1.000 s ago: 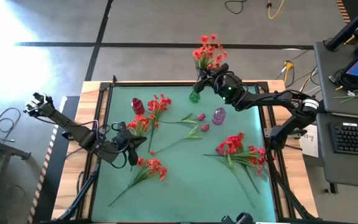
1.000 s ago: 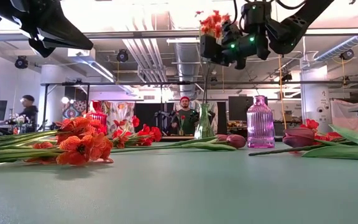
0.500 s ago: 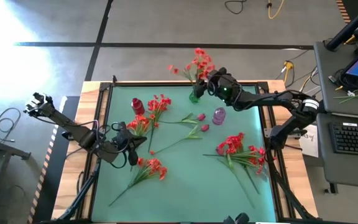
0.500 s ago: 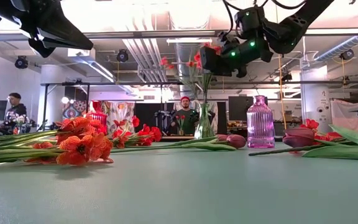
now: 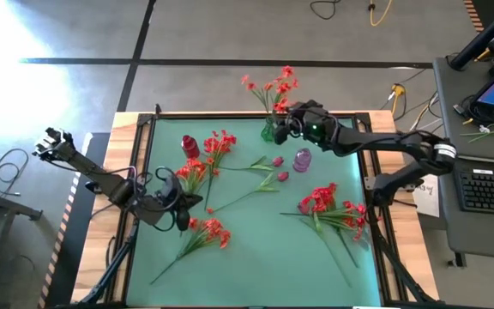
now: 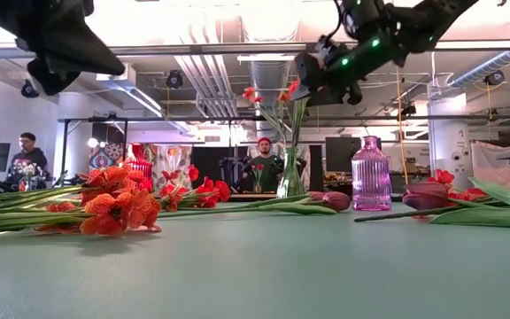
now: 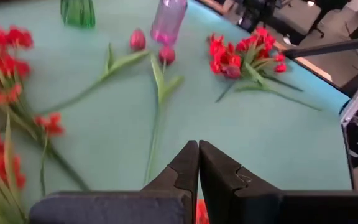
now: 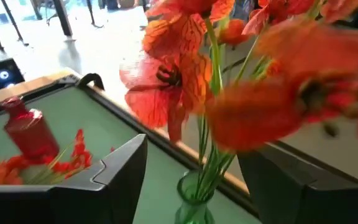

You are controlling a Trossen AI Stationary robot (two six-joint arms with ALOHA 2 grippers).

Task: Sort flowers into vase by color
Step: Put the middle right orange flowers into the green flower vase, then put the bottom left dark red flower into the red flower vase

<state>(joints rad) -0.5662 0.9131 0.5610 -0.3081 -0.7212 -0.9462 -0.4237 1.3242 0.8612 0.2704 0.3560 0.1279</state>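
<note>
An orange-red flower spray (image 5: 268, 86) stands with its stems in the green vase (image 5: 268, 132) at the mat's far edge. My right gripper (image 8: 194, 152) is open, its fingers well apart on either side of those stems (image 8: 207, 163) above the vase (image 6: 291, 177), touching neither. A red vase (image 5: 189, 146) and a purple vase (image 5: 302, 160) stand empty. More orange-red sprays (image 5: 204, 159), a bright red cluster (image 5: 328, 204) and magenta buds (image 5: 278, 168) lie flat on the mat. My left gripper (image 5: 183, 206) hovers shut over the mat's left part, holding nothing.
Another orange-red spray (image 5: 208, 232) lies near the mat's front left. The mat's front middle (image 5: 264, 257) is bare. A desk with a keyboard (image 5: 487, 189) stands beyond the table's right edge. People (image 6: 262, 164) stand in the room behind.
My right gripper has opened and let go of the orange-red spray. The spray has dropped lower into the green vase, and its blossoms have fanned out and lean toward the table's left.
</note>
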